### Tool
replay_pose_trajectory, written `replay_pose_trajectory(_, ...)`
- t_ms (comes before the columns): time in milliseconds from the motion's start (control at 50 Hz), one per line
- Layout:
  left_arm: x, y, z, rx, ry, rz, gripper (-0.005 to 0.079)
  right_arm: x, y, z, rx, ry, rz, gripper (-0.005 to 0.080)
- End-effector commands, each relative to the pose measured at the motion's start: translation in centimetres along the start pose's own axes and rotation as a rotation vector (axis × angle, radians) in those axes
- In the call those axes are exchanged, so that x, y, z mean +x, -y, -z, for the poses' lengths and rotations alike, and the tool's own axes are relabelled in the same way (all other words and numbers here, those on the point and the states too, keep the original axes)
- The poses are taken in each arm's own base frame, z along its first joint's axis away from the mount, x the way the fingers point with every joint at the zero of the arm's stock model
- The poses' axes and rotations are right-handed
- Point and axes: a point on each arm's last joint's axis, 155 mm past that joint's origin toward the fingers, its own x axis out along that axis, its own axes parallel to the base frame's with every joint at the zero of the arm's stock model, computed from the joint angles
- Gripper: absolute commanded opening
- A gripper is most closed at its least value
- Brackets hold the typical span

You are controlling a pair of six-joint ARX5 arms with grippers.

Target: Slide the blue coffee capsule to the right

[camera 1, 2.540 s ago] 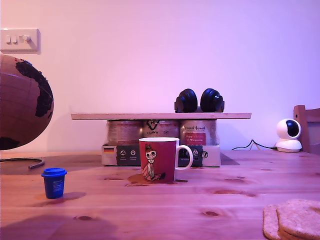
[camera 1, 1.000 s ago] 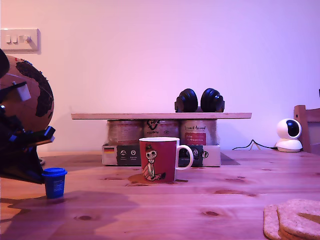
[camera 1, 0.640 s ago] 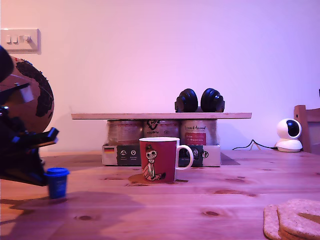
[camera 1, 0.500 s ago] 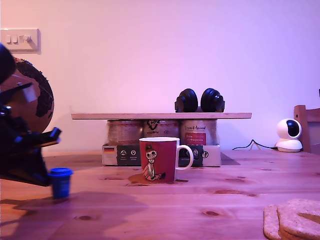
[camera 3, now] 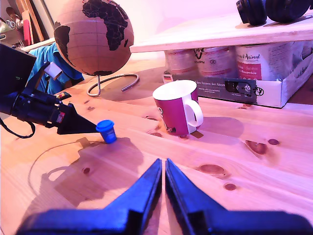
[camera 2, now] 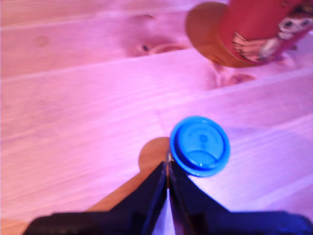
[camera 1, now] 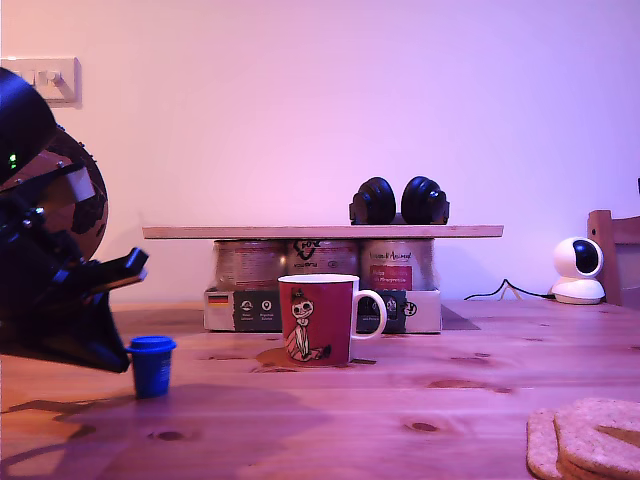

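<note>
The blue coffee capsule (camera 1: 152, 367) stands upright on the wooden table, toward the exterior view's left, well short of the red cat mug (camera 1: 318, 320). My first gripper (camera 1: 128, 352) is shut, and its joined tips press against the capsule's side (camera 2: 199, 146) that faces the exterior view's left. Nothing is held between its fingers (camera 2: 159, 181). In the second wrist view the capsule (camera 3: 106, 130) sits at the first gripper's tip (camera 3: 90, 128). My second gripper (camera 3: 163, 164) is shut above bare table, apart from capsule and mug (camera 3: 177, 107). It does not show in the exterior view.
A globe (camera 3: 93, 36) stands behind the first arm. Behind the mug a box of cans (camera 1: 325, 290) carries a board (camera 1: 322, 232) with headphones (camera 1: 398, 201). A white camera (camera 1: 577, 270) and cork coasters (camera 1: 590, 435) sit at the exterior view's right.
My first arm came in from the exterior view's left, met the capsule and pushed it toward that view's right, closer to the mug. The mug stayed put.
</note>
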Motion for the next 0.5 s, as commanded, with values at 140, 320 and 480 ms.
replay_pose_trajectory(140, 0.5, 0.1, -0.4, 0.004, 0.017, -0.004, -0.0019, 0.0, -0.1, 0.1, -0.007, 0.001, -0.005, -0.0012)
replay_pose_trajectory(320, 1.9, 0.1, 0.2, -0.023, -0.019, 0.002, -0.0019, 0.0, -0.1, 0.1, -0.007, 0.001, -0.005, -0.0012)
replay_pose_trajectory(480, 2.5, 1.2, -0.1, -0.004, -0.025, 0.024, -0.0019, 0.0, -0.1, 0.1, -0.006, 0.000, -0.006, -0.0012)
